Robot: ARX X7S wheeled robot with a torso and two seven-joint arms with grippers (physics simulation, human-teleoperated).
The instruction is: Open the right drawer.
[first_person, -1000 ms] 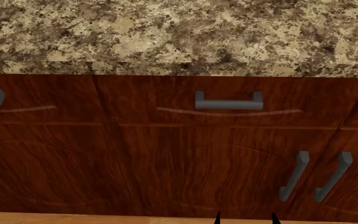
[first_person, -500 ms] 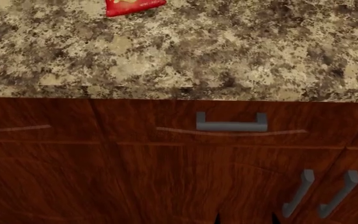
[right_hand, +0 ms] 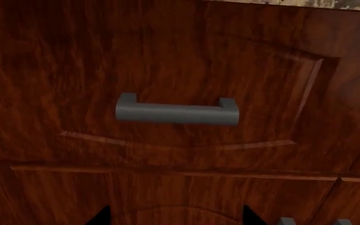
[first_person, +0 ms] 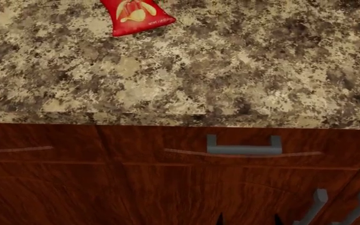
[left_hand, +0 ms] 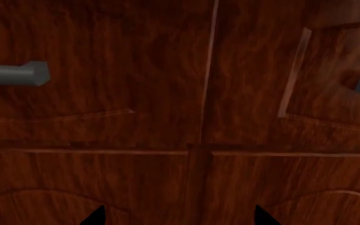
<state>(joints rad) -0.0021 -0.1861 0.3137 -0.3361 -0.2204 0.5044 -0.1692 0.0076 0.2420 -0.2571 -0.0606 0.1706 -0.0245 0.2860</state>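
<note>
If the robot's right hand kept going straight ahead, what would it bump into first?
Probably the wooden front of the right drawer, around or just below its grey handle. The right hand looks open; how far away it is isn't clear.

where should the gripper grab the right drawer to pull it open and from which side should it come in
Grip the middle of the grey bar handle on the right drawer. The bar lies level and stands off the wood on two short posts, so probably come straight at the front, one jaw above the bar and one below, then pull back.
</note>
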